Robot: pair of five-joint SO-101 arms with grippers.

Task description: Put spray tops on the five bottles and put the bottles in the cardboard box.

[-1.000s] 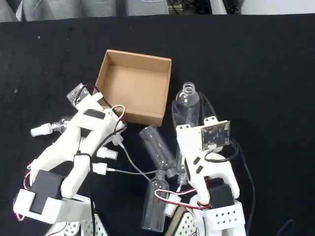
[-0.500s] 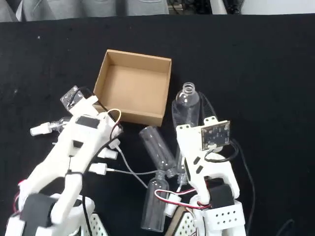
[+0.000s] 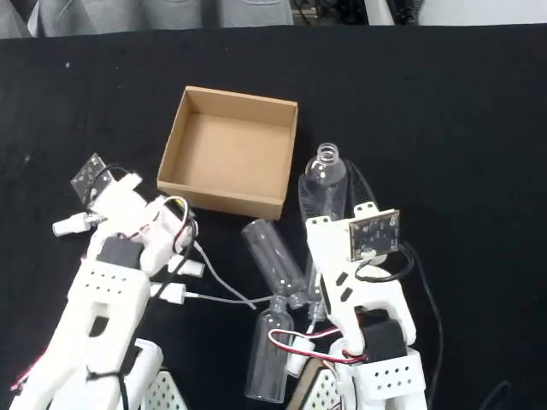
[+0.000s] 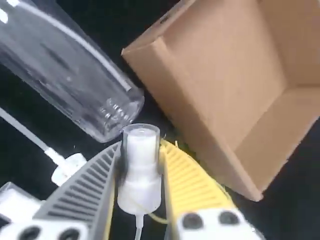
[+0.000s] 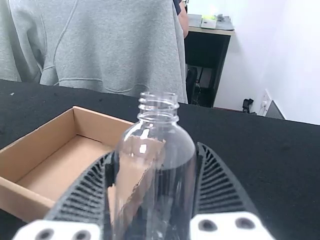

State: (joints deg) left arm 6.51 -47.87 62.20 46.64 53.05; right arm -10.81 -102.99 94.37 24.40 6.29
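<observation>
The cardboard box [image 3: 231, 154] has nothing in it yet. We see the left arm [image 3: 111, 273] has swung back off the box's near corner over the last second, and the left claw [image 4: 141, 147] is pinching a spray top [image 4: 140, 170]. The right claw [image 5: 153, 152] squeezes an upright, uncapped bottle [image 5: 152, 175] just beside the box, so we reckon capping comes next.

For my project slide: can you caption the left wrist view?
Left tool pinching a spray top near the closed base of a clear bottle lying beside the cardboard box.
</observation>
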